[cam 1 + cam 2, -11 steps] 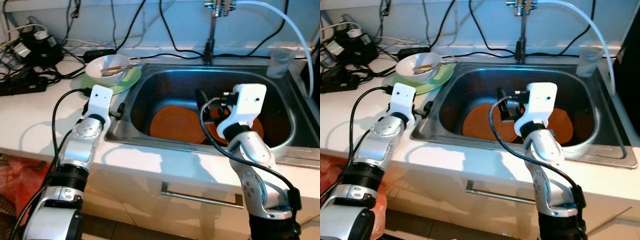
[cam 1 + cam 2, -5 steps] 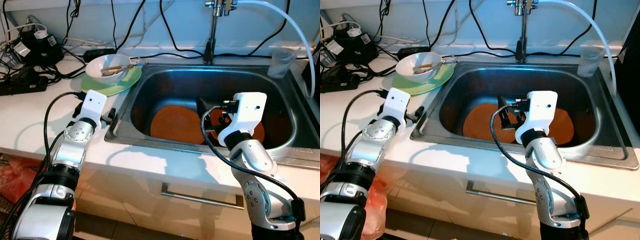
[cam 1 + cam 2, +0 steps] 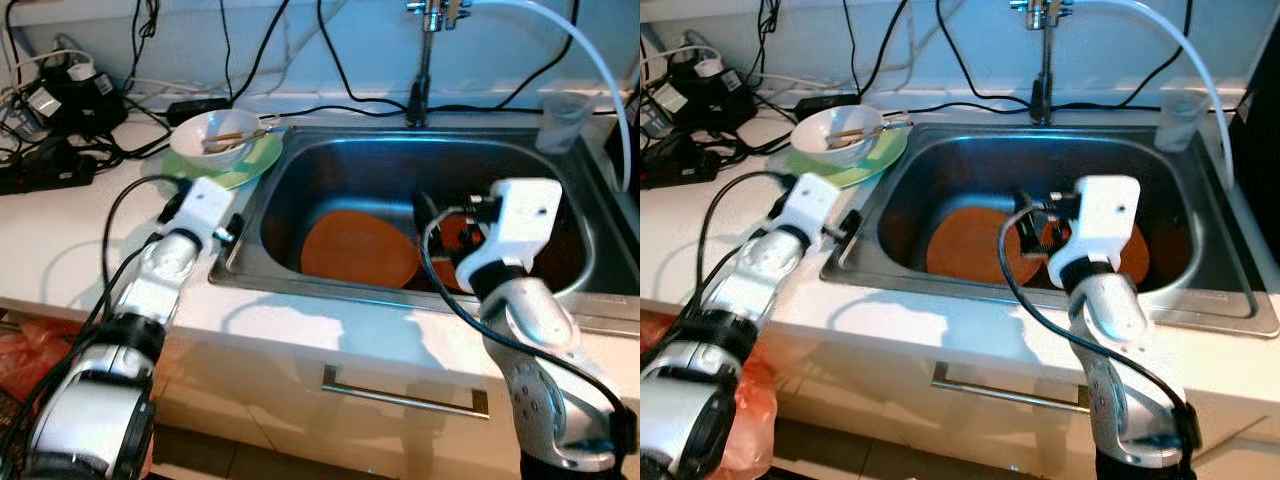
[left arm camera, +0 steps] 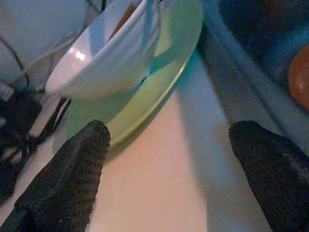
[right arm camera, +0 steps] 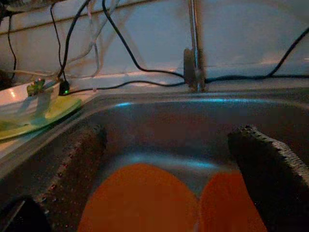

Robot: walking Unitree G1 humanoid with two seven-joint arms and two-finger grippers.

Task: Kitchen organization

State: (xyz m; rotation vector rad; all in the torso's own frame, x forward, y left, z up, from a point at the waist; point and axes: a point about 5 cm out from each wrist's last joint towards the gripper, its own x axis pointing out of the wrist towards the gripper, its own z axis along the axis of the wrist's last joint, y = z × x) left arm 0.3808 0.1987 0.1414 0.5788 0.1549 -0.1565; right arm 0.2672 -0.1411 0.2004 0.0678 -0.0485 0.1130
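A stainless sink (image 3: 560,290) sat right of centre, holding two orange plates (image 3: 358,248) side by side on its bottom. At upper left of the frame, a white bowl (image 3: 214,137) with chopsticks (image 3: 232,135) rested on a green plate (image 3: 258,158) on the white desk (image 3: 60,230). The left hand (image 4: 169,159), fingers spread and empty, hovered just before that plate. The right hand (image 5: 164,159), also spread and empty, hung over the sink's plates. Black cables (image 3: 60,120) crowded the desk's back; a faucet (image 3: 425,60) rose behind.

My two silver arms end in white wrist housings, looped by black cables; the tool fingers (image 4: 72,179) are dimpled black.
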